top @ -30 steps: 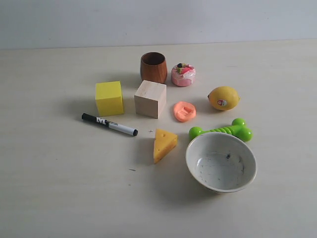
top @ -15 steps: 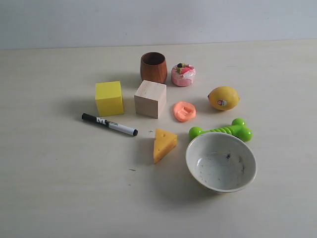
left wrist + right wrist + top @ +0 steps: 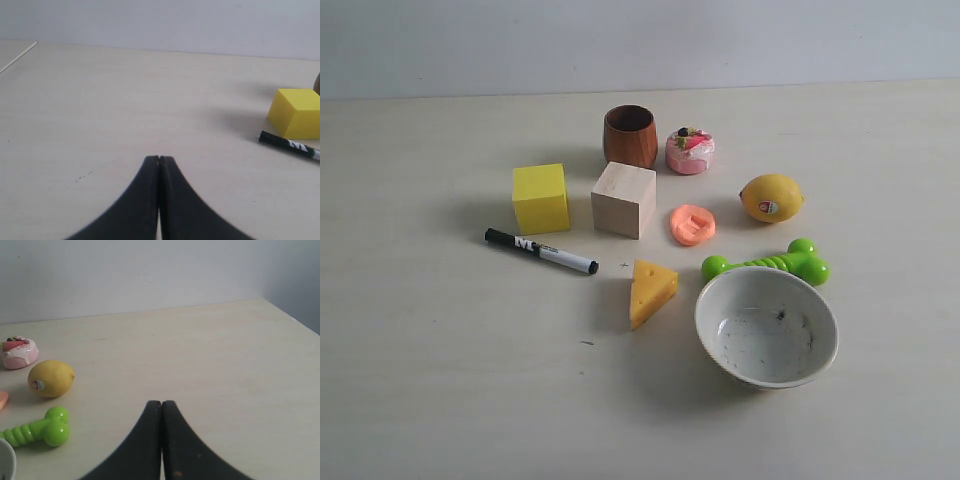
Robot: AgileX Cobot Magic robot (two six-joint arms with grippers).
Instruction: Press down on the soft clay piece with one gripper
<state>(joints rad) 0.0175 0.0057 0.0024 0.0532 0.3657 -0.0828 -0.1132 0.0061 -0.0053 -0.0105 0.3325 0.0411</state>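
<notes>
The soft clay piece (image 3: 693, 224) is a flat salmon-orange oval with grooved dents, lying on the table between the wooden cube and the lemon; a sliver of the soft clay piece (image 3: 2, 400) shows at the edge of the right wrist view. No arm appears in the exterior view. My left gripper (image 3: 159, 159) is shut over bare tabletop, far from the clay, with nothing between its fingers. My right gripper (image 3: 161, 403) is also shut and empty, over bare table well off to the side of the lemon.
Around the clay stand a pale wooden cube (image 3: 623, 199), brown wooden cup (image 3: 630, 136), pink toy cake (image 3: 689, 151), lemon (image 3: 771, 197), green toy bone (image 3: 767, 263), cheese wedge (image 3: 650, 291), white bowl (image 3: 766, 327), yellow cube (image 3: 540, 198) and marker (image 3: 541, 251).
</notes>
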